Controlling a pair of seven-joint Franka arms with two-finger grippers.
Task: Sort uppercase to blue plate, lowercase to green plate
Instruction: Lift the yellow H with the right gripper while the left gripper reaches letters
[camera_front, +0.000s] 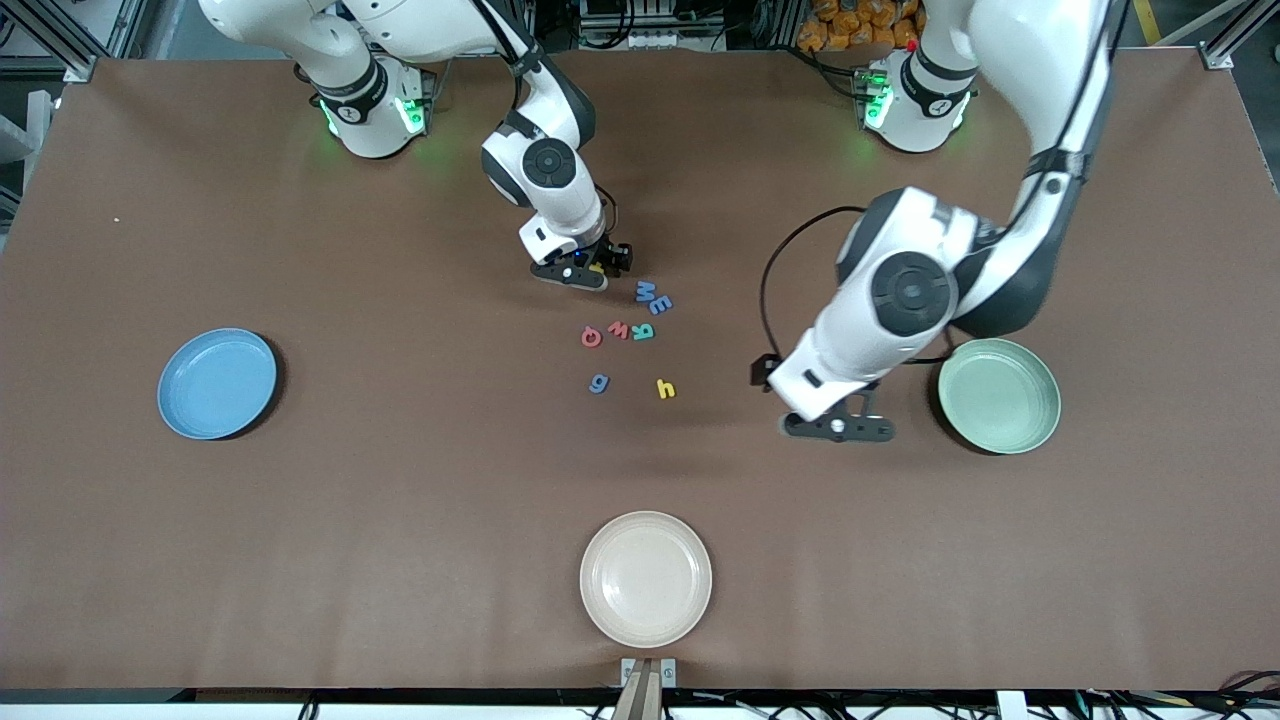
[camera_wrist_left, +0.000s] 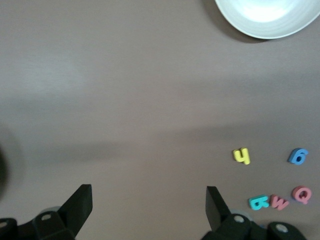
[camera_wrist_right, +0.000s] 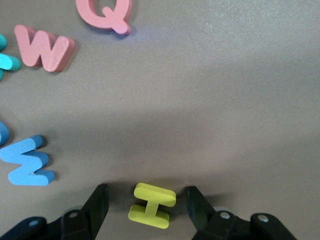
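Yellow H (camera_wrist_right: 152, 205) lies flat on the desk (camera_front: 300, 520) between the spread fingers (camera_wrist_right: 96, 206) of the right pincer (camera_front: 583, 271), neither finger touching it (blue M (camera_wrist_right: 27, 161) lies close beside). Left pincer (camera_front: 838, 428), released and holding nothing, hovers over bare desk beside the green plate (camera_front: 999, 395). Blue plate (camera_front: 217, 383) sits toward the right arm's end. In the front view the right pincer hides most of the H.

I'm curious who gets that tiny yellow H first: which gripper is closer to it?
The right gripper: its open fingers stand on either side of the yellow H. The left gripper hangs open beside the green plate, well away.
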